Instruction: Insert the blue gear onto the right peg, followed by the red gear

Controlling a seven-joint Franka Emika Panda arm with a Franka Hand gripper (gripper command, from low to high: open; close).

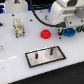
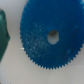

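The blue gear (image 1: 69,32) lies flat on the white table at the exterior view's right. It fills the wrist view (image 2: 47,42), toothed rim and centre hole showing. My gripper (image 1: 63,28) hangs right over it, close above; one of its green fingers shows at the wrist view's left edge. The red gear (image 1: 45,34) lies on the table to the exterior view's left of the blue gear. The grey, black-bordered plate (image 1: 57,55) sits nearer the front, with the right peg (image 1: 50,50) and its twin pin (image 1: 37,53) upright and bare.
A beige block-like object (image 1: 19,26) stands at the exterior view's back left. The dark green object (image 2: 2,35) beside the blue gear is my gripper's finger and also shows in the exterior view (image 1: 60,33). A black cable (image 1: 37,12) runs behind.
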